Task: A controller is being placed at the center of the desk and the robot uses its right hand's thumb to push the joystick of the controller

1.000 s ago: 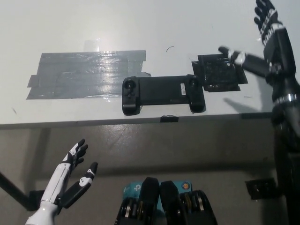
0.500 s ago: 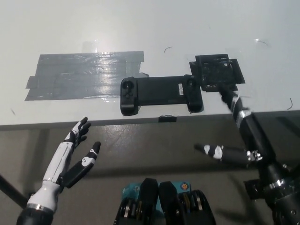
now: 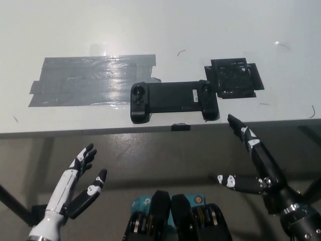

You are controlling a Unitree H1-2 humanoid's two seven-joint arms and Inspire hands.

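controller (image 3: 174,101) on desk (image 3: 210,30), right hand (image 3: 256,165) in front

The controller (image 3: 174,101) lies on the table (image 3: 225,30) near its front edge. A tape patch (image 3: 85,80) lies to the controller's left, a mat (image 3: 233,79) just behind its right end. Both hands are in front of the table's front edge.

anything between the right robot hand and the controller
Nothing; head view shows only bare desk edge between the right robot hand and the controller.
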